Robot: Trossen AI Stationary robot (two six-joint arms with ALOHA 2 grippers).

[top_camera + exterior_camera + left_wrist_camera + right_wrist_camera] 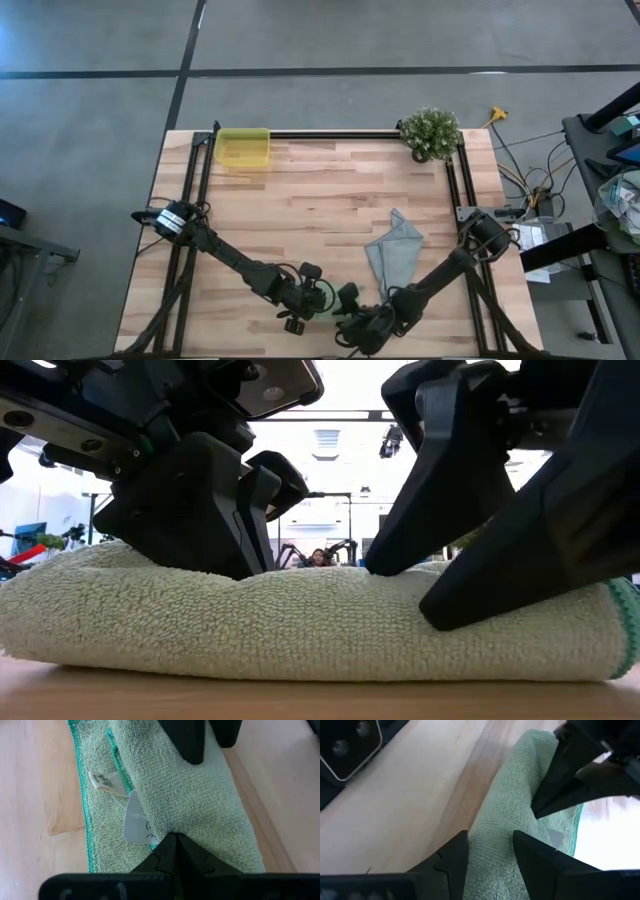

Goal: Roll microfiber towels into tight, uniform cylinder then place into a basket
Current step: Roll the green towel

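The light green towel [300, 625] lies on the wooden table near its front edge. It is mostly rolled into a thick roll [200, 805], and a flat flap with a teal hem and a white tag [102, 781] still lies on the wood beside it. My left gripper [170, 842] is shut, its tips on the roll. My right gripper [490, 850] is set across the roll a little farther along. The grey-blue towel [393, 250] lies crumpled on the table to the right. The yellow basket [243, 147] stands at the far left edge. My left gripper presses its shut fingertips [255, 560] down on the top of the roll [172, 827], slanting down from the table's left. The cloth dents under the tips, and the roll lies on the table. My right gripper is part open, with its fingertips against the roll [492, 837]. The fingers slant down from the table's right and lie across the roll. In the low view the near tip shows whole in front of the cloth.
A potted plant [431, 132] stands at the far right corner. A black frame rail [340, 134] runs along the far edge and both sides. Bare wood lies between the towels and the basket.
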